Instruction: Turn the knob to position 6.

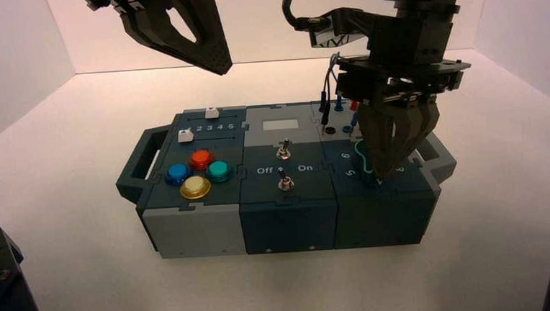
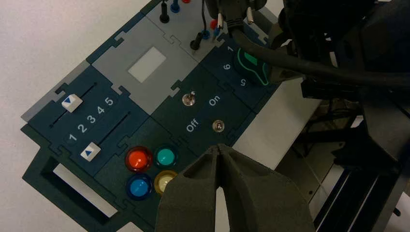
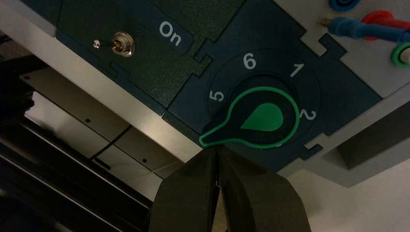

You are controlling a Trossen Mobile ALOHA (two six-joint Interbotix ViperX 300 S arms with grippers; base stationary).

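Observation:
The green teardrop knob (image 3: 263, 117) sits on the right-hand section of the box (image 1: 190, 233). Its pointed tip lies just past the white 5 (image 3: 217, 95), on the side away from the white 6 (image 3: 249, 61). The digits 1 (image 3: 296, 70) and 2 (image 3: 307, 115) follow round the dial. My right gripper (image 3: 216, 147) is shut, its tips right at the knob's pointed tip. From above, the right gripper (image 1: 381, 174) covers most of the knob (image 1: 359, 152). My left gripper (image 1: 220, 65) hangs shut high above the box's left half.
Two metal toggle switches (image 1: 283, 152) stand in the middle section between Off and On. Round push buttons (image 1: 195, 187) and two white sliders (image 1: 184, 136) fill the left section. Plugged wires (image 1: 337, 105) rise behind the knob. Handles (image 1: 133, 180) stick out at both ends.

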